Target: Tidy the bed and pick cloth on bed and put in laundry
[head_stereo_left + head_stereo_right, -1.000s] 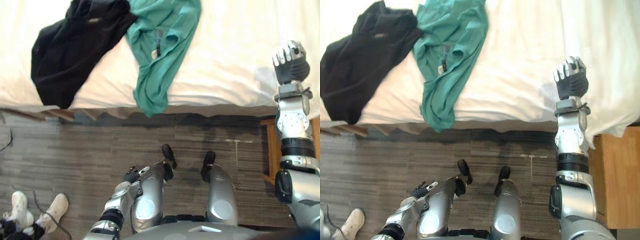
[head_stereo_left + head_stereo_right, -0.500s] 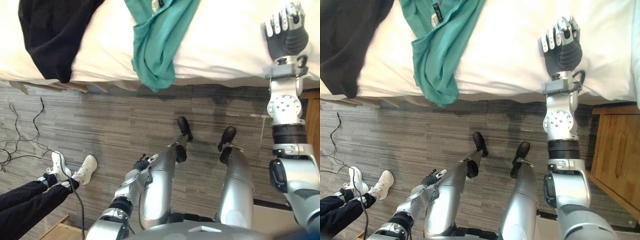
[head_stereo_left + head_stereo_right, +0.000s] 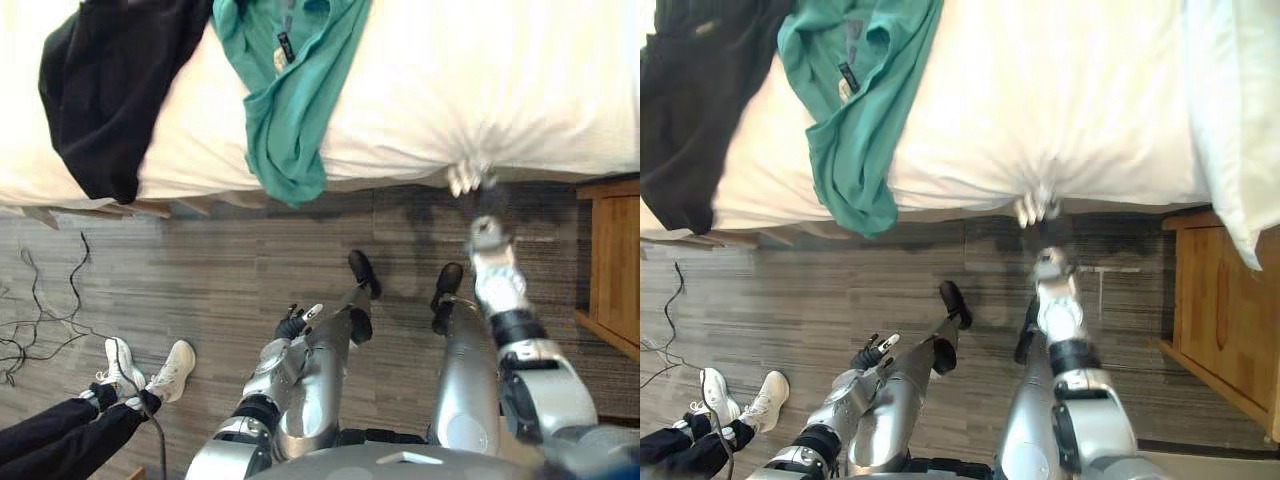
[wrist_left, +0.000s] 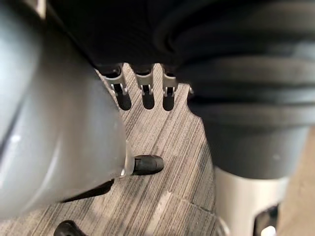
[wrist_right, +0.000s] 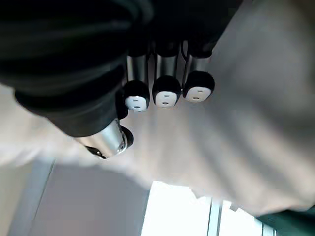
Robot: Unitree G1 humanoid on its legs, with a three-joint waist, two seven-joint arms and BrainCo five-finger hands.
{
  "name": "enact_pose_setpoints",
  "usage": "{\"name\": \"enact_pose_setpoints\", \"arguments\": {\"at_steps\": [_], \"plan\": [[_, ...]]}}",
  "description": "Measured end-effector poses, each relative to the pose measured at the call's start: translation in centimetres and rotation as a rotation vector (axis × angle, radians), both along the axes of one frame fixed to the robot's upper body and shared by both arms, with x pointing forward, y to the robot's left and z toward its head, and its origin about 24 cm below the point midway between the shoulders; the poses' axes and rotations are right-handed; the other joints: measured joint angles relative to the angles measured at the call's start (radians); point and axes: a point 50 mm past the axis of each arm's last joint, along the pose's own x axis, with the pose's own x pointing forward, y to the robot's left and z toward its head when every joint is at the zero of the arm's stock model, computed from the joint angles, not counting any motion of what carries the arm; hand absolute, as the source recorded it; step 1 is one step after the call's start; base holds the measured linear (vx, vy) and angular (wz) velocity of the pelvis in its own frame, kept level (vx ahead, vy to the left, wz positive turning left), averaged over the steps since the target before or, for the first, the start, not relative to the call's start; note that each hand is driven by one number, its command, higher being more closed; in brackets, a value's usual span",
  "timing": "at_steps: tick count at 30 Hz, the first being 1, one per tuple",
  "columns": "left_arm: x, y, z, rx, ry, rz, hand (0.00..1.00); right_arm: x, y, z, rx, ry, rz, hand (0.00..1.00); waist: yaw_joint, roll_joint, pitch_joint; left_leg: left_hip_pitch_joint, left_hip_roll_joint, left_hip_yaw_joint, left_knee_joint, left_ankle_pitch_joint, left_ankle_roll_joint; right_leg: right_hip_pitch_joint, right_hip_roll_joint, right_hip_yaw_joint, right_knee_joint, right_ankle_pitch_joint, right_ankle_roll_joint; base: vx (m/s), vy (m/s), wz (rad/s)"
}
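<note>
Reaching forward from the lower right, the robot's right arm stretches nearly straight to the near edge of the bed, where the right hand [image 3: 468,180] meets the smooth white bed sheet [image 3: 500,70]. Creases fan out across the cloth from that spot, and the silver fingers [image 5: 165,91] look closed on a bunched fold of it, the thumb set apart below them. The left hand [image 3: 293,324] hangs low beside the robot's leg above the grey wood-grain plank floor [image 3: 200,270], its fingers [image 4: 142,84] loose and holding nothing.

Both garments lie on the mattress towards the robot's left, well apart from either hand. A soft, crumpled black garment [image 3: 105,90] sags over the bed's edge. Just beside it, a rumpled teal shirt [image 3: 290,110] trails in a long fold down past the same edge.

A brown wooden bedside cabinet [image 3: 612,260] stands at the right. A person's white shoes [image 3: 150,368] and dark trouser legs [image 3: 50,435] show at the lower left.
</note>
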Motion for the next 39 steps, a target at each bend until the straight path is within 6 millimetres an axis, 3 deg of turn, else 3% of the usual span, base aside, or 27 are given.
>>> {"name": "enact_pose_setpoints", "arguments": {"at_steps": [3, 8, 9, 12, 16, 19, 23, 28, 34, 39], "plan": [[-0.5, 0.1, -0.5, -0.001, 0.027, 0.012, 0.00, -2.5, 0.7, -3.5, 0.042, 0.126, -0.014, 1.00, -0.013, -0.003, 0.001, 0.069, -0.006, -0.003, -0.027, 0.010, 0.007, 0.070, 0.001, -0.010, -0.012, 0.000, 0.001, 0.11, -0.034, -0.03], [-1.4, 0.8, -1.2, 0.021, 0.070, 0.009, 0.00, -3.2, 0.2, -4.5, 0.031, 0.169, -0.035, 1.00, -0.029, -0.041, -0.016, 0.151, -0.013, -0.028, -0.027, 0.005, 0.001, 0.169, 0.001, -0.019, -0.037, -0.012, 0.017, 0.05, -0.023, 0.01], [-1.7, 1.2, -1.3, 0.037, 0.076, 0.002, 0.00, -3.5, -0.1, -5.0, 0.023, 0.193, -0.052, 0.00, -0.031, -0.050, -0.021, 0.158, -0.013, -0.035, -0.027, 0.004, 0.000, 0.184, 0.001, -0.024, -0.041, -0.014, 0.019, 0.04, -0.024, 0.19], [-2.4, 2.1, -1.7, 0.080, 0.096, -0.024, 0.00, -4.9, -1.6, -6.7, -0.049, 0.304, -0.101, 0.00, -0.031, -0.064, -0.026, 0.195, -0.015, -0.058, -0.026, -0.001, 0.000, 0.244, 0.006, -0.037, -0.067, -0.014, 0.031, 0.05, -0.011, 0.10], [-3.8, 3.1, -2.4, 0.121, 0.142, -0.048, 0.00, -6.9, -3.3, -8.9, -0.424, 0.540, -0.145, 0.00, -0.037, -0.069, -0.025, 0.289, -0.014, -0.059, -0.030, -0.021, -0.001, 0.365, 0.021, -0.038, -0.135, 0.006, 0.048, 0.05, 0.007, -0.13], [-4.2, 3.4, -2.5, 0.132, 0.152, -0.066, 0.00, -8.3, -4.2, -10.1, -0.584, 0.662, -0.175, 0.00, -0.038, -0.074, -0.026, 0.323, -0.014, -0.065, -0.033, -0.024, 0.000, 0.417, 0.029, -0.047, -0.174, 0.020, 0.058, 0.04, -0.002, -0.01], [-4.8, 4.1, -2.5, 0.139, 0.160, -0.072, 0.00, -10.1, -5.0, -11.4, -0.758, 0.793, -0.204, 0.00, -0.044, -0.110, -0.038, 0.382, -0.020, -0.087, -0.059, -0.018, 0.009, 0.495, 0.038, -0.070, -0.233, 0.040, 0.067, 0.05, 0.001, 0.08], [-5.6, 4.3, -2.7, 0.134, 0.198, -0.081, 0.00, -11.9, -5.3, -12.3, -0.776, 0.861, -0.220, 0.00, -0.053, -0.149, -0.084, 0.436, -0.048, -0.116, -0.125, -0.016, 0.007, 0.547, 0.038, -0.083, -0.272, 0.042, 0.072, 0.06, 0.026, 0.08], [-5.8, 4.2, -2.8, 0.153, 0.227, -0.060, 0.00, -16.4, -3.8, -15.0, -0.684, 0.989, -0.111, 0.00, -0.074, -0.166, -0.111, 0.470, -0.076, -0.201, -0.164, -0.015, 0.003, 0.614, 0.070, -0.039, -0.322, 0.022, 0.068, 0.11, 0.010, 0.31], [-6.3, 4.5, -3.2, 0.184, 0.264, -0.038, 0.00, -17.3, -2.7, -15.8, -0.664, 1.023, -0.016, 0.00, -0.066, -0.175, -0.133, 0.500, -0.081, -0.206, -0.163, -0.017, 0.004, 0.656, 0.071, -0.040, -0.348, 0.026, 0.076, 0.13, -0.011, 0.01]]}}
